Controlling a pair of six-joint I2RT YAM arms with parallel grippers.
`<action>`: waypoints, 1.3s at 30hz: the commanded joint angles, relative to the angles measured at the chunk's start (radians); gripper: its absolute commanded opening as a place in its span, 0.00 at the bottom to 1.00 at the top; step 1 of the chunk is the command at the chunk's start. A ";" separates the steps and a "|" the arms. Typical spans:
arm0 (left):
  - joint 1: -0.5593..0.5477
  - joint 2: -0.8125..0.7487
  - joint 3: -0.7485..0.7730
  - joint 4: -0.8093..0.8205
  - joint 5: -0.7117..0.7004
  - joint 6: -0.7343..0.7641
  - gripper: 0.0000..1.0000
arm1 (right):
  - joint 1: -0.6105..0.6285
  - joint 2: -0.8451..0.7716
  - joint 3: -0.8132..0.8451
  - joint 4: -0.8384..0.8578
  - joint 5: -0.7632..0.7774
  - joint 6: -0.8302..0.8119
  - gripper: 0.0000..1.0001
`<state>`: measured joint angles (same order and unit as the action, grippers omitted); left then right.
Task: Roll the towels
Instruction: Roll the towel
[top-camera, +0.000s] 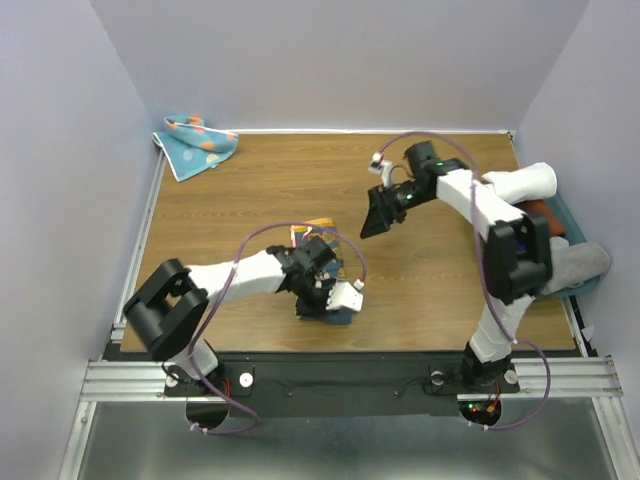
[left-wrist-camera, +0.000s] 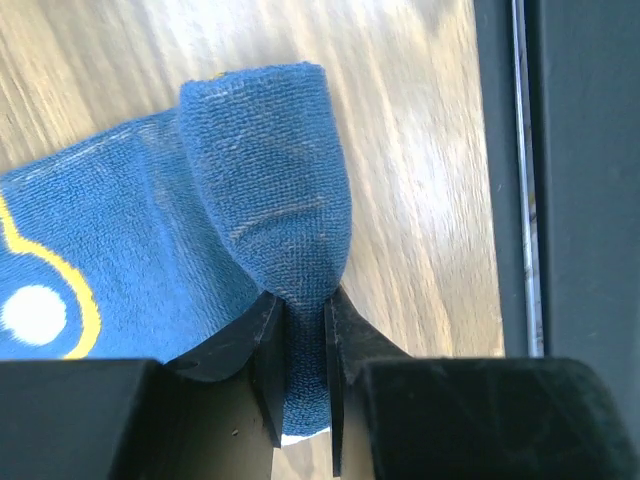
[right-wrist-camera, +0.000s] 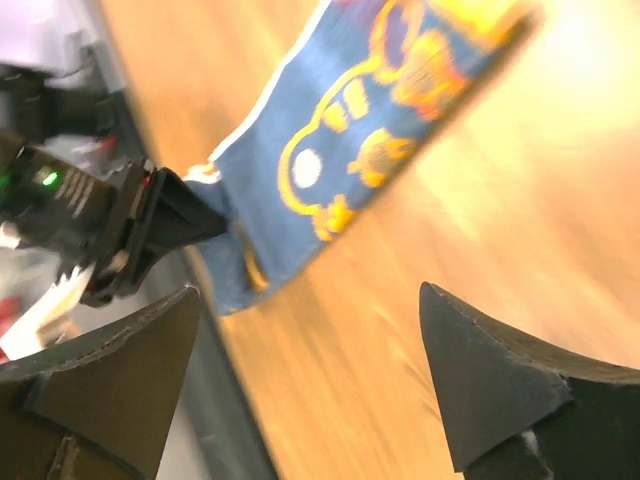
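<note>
From above, your left gripper (top-camera: 325, 290) sits low over the navy towel (top-camera: 340, 317), which lies mid-table toward the near edge and is mostly hidden under the wrist. The dotted towel (top-camera: 195, 143), light blue with orange spots, lies crumpled in the far-left corner of the table (top-camera: 250, 190), well apart from both arms. Your right gripper (top-camera: 378, 215) hangs off to the right of the navy towel, clear of it. A white rolled cloth (top-camera: 525, 182) rests by the right edge.

In your left wrist view, the fingers are drawn close together and pinch a raised fold of the navy terry cloth between them. The rest of the towel spreads away to the left on the wood. A yellow outline and a white dot show on its print.

In your right wrist view, the fingers stand wide apart with nothing between them. Beyond them, the navy towel stretches across the wood, one corner caught in the left gripper. Its print is yellow figures, too blurred to read as lettering.
</note>
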<state>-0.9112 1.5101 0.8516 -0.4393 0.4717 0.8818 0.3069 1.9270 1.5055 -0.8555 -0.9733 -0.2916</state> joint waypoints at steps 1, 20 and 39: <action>0.110 0.116 0.115 -0.214 0.246 0.028 0.23 | 0.011 -0.236 -0.036 0.090 0.208 0.020 0.96; 0.420 0.625 0.494 -0.611 0.510 0.224 0.27 | 0.464 -0.524 -0.387 0.277 0.573 -0.076 0.87; 0.474 0.697 0.566 -0.676 0.496 0.273 0.36 | 0.698 -0.257 -0.568 0.740 0.751 -0.299 0.48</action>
<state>-0.4553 2.1925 1.3846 -1.1461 1.0622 1.1027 0.9916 1.6310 0.9516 -0.2382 -0.2138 -0.5556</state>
